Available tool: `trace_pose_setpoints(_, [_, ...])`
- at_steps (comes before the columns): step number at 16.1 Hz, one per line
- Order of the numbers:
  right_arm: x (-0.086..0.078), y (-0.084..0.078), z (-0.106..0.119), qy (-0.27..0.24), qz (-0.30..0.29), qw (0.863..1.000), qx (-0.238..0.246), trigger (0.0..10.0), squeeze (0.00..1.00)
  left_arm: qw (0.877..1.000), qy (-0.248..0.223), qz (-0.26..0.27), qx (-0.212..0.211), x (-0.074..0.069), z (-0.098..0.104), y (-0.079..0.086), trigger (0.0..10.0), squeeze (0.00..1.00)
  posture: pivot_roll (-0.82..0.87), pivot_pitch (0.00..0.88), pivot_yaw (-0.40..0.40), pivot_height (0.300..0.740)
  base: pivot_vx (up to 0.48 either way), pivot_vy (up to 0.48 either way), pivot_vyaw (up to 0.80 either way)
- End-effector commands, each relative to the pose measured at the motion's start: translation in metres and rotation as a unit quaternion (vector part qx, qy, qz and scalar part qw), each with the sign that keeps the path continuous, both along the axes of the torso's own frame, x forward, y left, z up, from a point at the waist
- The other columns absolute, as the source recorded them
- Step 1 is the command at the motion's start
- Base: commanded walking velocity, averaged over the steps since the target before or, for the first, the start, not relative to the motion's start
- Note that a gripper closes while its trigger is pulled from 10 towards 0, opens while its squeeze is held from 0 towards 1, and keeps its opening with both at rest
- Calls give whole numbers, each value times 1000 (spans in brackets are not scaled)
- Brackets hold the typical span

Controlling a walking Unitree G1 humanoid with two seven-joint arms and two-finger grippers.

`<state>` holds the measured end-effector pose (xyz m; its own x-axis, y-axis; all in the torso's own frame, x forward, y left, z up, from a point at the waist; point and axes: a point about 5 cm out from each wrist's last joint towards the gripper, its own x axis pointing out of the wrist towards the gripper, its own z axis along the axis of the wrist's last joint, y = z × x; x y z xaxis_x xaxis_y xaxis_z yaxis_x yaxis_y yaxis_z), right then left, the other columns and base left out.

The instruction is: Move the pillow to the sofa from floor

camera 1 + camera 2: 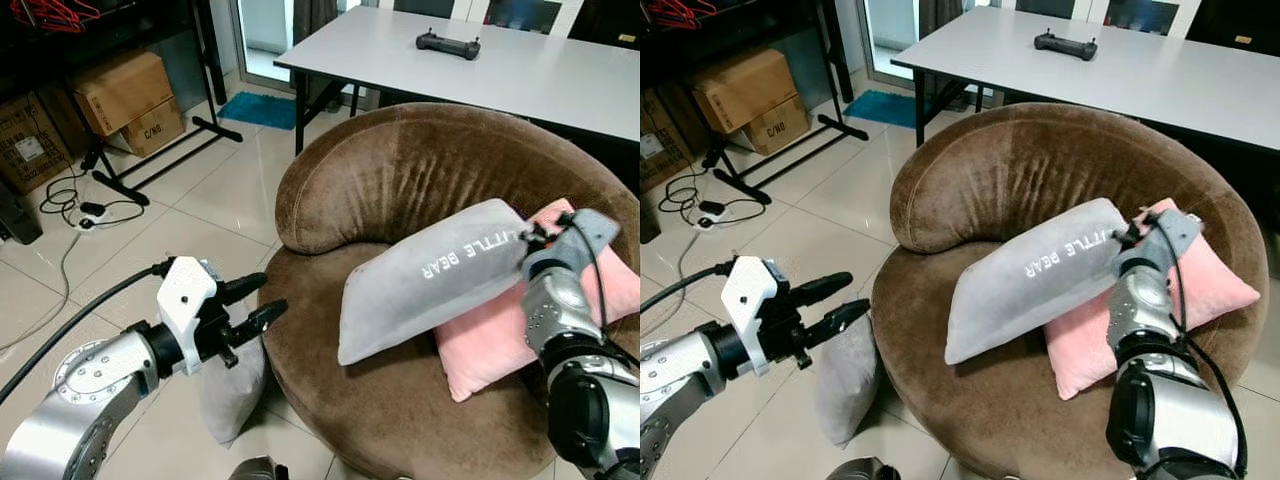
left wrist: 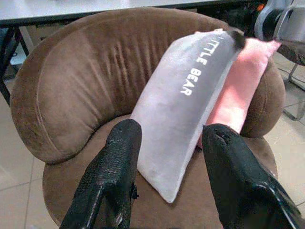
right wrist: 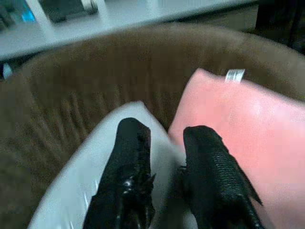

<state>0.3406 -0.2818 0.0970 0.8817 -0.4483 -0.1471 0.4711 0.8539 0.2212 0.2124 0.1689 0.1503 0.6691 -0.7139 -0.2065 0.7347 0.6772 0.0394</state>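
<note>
Right claw open at the grey pillow's corner over the sofa

I'm moving my right gripper (image 3: 159,157), parted, away from the top corner of the grey pillow (image 1: 430,275), which is lying on the brown sofa (image 1: 400,170) seat, leaning against the pink pillow (image 1: 600,300), its long axis slanting down toward my left. My left gripper (image 1: 250,305) is hovering spread and empty beside the sofa's edge, directly above a second grey pillow (image 1: 845,385) standing on the floor (image 1: 200,220).

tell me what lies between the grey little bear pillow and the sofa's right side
A pink pillow lies there, tucked partly under the grey pillow on the brown sofa. The right gripper is near the grey pillow's top corner, seen in both eye views.
</note>
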Motion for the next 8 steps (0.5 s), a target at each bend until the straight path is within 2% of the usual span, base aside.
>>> trace_pose_setpoints(1, [-3,-13,13,-40,-18,999,-29,10000,1000,1000,-13,4,4,-1,6,2,10000,0,99,0,-1,740,0,0,0])
trace_pose_setpoints(3, [-9,-24,22,-53,-46,995,-68,10000,1000,1000,-23,17,6,-1,6,1,10000,0,97,0,-4,740,0,0,0])
trace_pose_setpoints(4, [-14,-28,35,-102,-55,990,-78,10000,980,997,-49,58,7,2,7,-2,10000,0,83,0,0,740,0,0,0])
trace_pose_setpoints(5, [-17,-27,39,-124,-50,987,-85,10000,980,995,-59,76,8,3,7,-3,10000,0,76,0,3,740,0,0,0])
trace_pose_setpoints(6, [-24,-4,42,-138,21,986,-94,10000,0,985,-84,150,28,10,5,0,10000,0,60,0,4,740,0,0,0])
trace_pose_setpoints(7, [-30,7,42,-140,46,984,-96,10000,0,980,-89,176,30,11,4,2,10000,0,60,0,4,740,0,0,0])
trace_pose_setpoints(8, [-40,26,41,-141,81,983,-90,10000,0,973,-92,209,29,12,3,5,10000,0,54,0,1,740,0,0,0])
